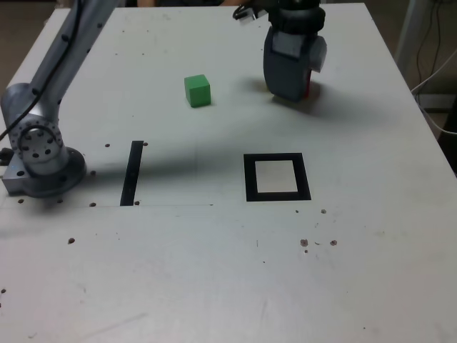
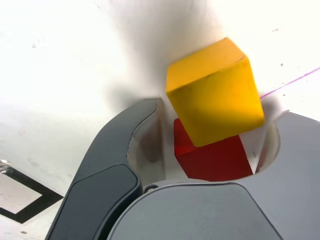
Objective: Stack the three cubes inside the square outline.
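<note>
1. Exterior view: square outline (image 1: 251, 179), black, flat, well apart from every cube.
2. Gripper (image 2: 222, 106), one: jaws spread astride the red cube (image 2: 215, 160), gripping nothing.
3. Yellow cube (image 2: 215, 105): overlaps red in the wrist view; whether resting on it, cannot tell.
4. Green cube (image 1: 198, 91): alone on the table (image 1: 164, 264).
5. Handling, likely grasp: centre the jaws, square the pads to red's faces, close evenly, avoid nudging yellow.

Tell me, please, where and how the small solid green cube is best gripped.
Probably across two opposite upright sides, coming from directly above: the green cube sits flat on the white table, top uncovered, no other thing beside it, leaving both jaws room.
</note>
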